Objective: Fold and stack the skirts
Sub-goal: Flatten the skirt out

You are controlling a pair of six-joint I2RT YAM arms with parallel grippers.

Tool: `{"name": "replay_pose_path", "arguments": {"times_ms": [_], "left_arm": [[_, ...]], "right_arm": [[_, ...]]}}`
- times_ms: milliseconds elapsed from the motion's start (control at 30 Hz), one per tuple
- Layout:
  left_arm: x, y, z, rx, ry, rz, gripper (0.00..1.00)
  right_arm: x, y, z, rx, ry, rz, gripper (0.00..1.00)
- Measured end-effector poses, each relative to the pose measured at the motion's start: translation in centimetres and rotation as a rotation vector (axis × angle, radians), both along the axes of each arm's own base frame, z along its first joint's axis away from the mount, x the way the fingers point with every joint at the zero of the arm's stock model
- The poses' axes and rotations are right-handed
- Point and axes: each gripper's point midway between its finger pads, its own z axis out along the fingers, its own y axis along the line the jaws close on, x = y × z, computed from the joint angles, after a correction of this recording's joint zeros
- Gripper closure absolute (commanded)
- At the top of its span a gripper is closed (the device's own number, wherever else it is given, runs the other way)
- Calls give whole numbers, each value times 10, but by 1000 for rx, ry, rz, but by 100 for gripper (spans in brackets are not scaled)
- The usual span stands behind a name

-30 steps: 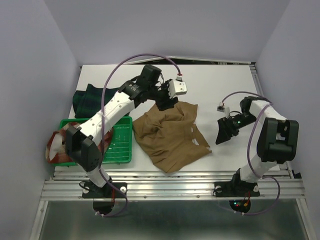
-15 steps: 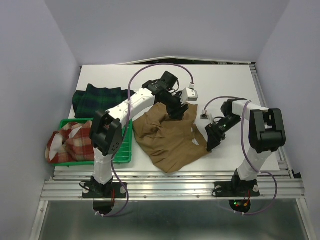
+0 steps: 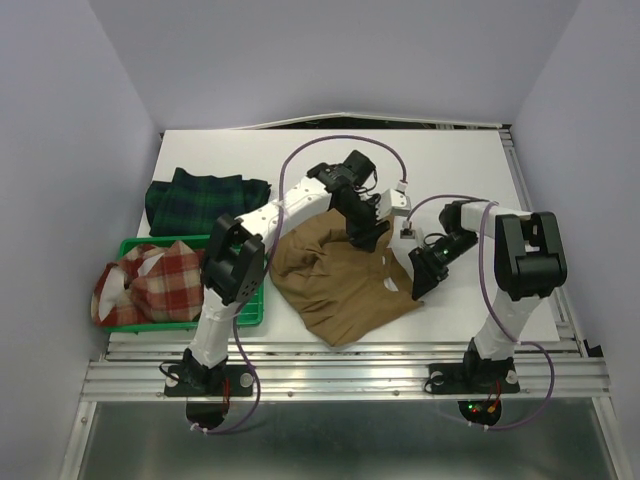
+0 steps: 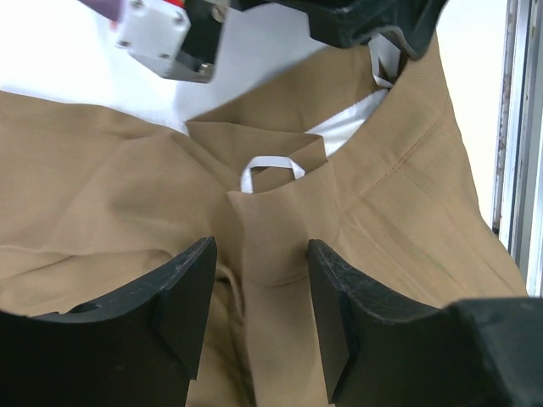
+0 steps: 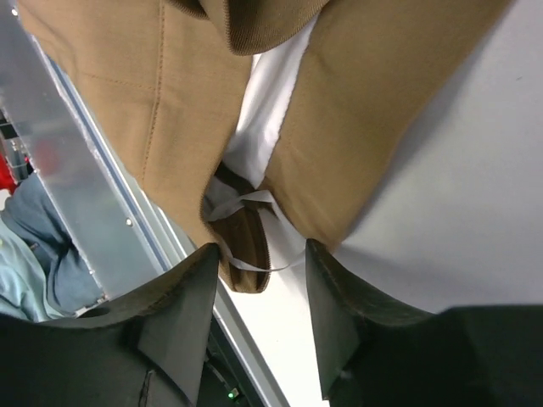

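Now: getting hold of the tan skirt for a first fold

Front-left corner of the table (image 3: 460, 170): plaid skirt (image 3: 150, 285) bunched in a green tray (image 3: 245, 300). Tan skirt (image 3: 335, 285) lies rumpled at mid front. Right gripper (image 3: 415, 280) sits at its right edge, jaws apart, nothing pinched. Left gripper (image 3: 365, 238) is at its far edge, jaws apart astride a ridge of cloth. Next move probably needs both to close on cloth and lift evenly. Tartan skirt (image 3: 200, 195) lies further back along the left edge. Wrist views show the jaw gaps and a white loop (image 4: 271, 167); only the overhead view shows the other skirts.
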Motion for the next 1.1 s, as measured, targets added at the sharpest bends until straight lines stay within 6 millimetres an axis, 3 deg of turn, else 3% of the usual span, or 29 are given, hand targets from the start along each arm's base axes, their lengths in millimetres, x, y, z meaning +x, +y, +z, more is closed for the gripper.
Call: {"name": "replay_pose_path", "arguments": {"times_ms": [100,167,267,333,400,567,667,800,867,967,1033,1100], "left_arm": [[-5,-1,-14,36,20,-11,49],[-8,-1,-21,59,26,-14,61],[-10,-2,-22,75,27,-18,68],[-11,-2,-18,75,26,-21,89],[-12,-4,-15,73,23,-24,99],[-13,-1,-13,81,15,-22,100],[-14,9,6,76,-38,-1,100],[-21,33,70,-8,-202,60,100],[-30,51,114,-84,-314,101,100],[-44,75,154,-168,-432,141,100],[-51,86,166,-209,-489,160,100],[-56,95,165,-221,-521,176,100]], "right_arm": [[0,0,-3,-6,3,-8,52],[0,0,-3,-8,7,-12,52],[-2,0,-4,-11,13,-16,53],[-5,0,-5,-14,16,-20,53],[-7,-2,-6,-24,11,-20,48],[-10,-4,-5,-45,12,-35,32],[-8,-7,-2,-58,-30,-43,29],[8,-19,1,-80,-125,-81,23],[19,-26,4,-91,-195,-103,18],[29,-28,14,-95,-286,-114,16],[40,-27,23,-90,-358,-124,16],[50,-25,31,-74,-428,-134,14]]}}
